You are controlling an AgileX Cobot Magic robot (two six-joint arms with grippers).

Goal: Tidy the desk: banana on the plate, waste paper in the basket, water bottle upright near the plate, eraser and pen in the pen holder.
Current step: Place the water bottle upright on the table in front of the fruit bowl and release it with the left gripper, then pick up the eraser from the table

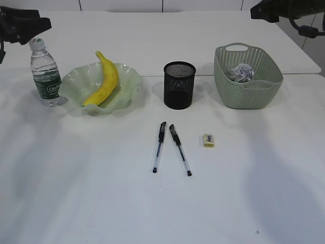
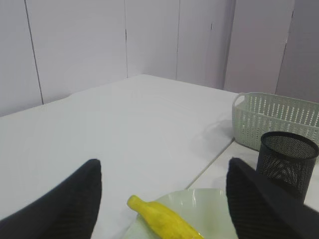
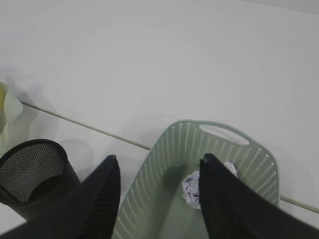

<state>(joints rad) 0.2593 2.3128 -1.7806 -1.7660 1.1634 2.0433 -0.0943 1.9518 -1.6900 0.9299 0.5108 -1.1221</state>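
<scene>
- I see the banana (image 1: 104,81) already lying in the plate (image 1: 129,76), the water bottle (image 1: 45,73) upright just beside the plate's left rim, and the waste paper (image 1: 242,72) crumpled inside the basket (image 1: 246,94). By my reading, those three parts are done.
- What remains sits on the bare bench (image 1: 101,193) in front of the pen holder (image 1: 179,85): two pens, the left pen (image 1: 159,147) and the right pen (image 1: 180,150), lying close together and splayed apart toward me, with the eraser (image 1: 208,140) near them on the right, none touching.
- My left end effector (image 2: 162,196) hangs high to the left of the plate, jaws wide apart with nothing between them. My right end effector (image 3: 159,199) hovers over the basket, jaws moderately apart, also empty.
- I expect the pens to be light, stiff and slick. They are thin and could roll or skid under a fingertip, so I would pinch across the barrel near mid-length, where the dark grip section ends, jaws square to the pen's axis.
- Since the two pens lie close at their upper ends, I would take hold lower down, where the gap is wider, to avoid nudging the neighbour.
- The eraser looks small, light and slightly rubbery, so it should grip well. It sits low on the bench, so I would close across its short sides, fingertips almost touching the surface.
- The pen holder looks light and could tip if a pen strikes its rim.
</scene>
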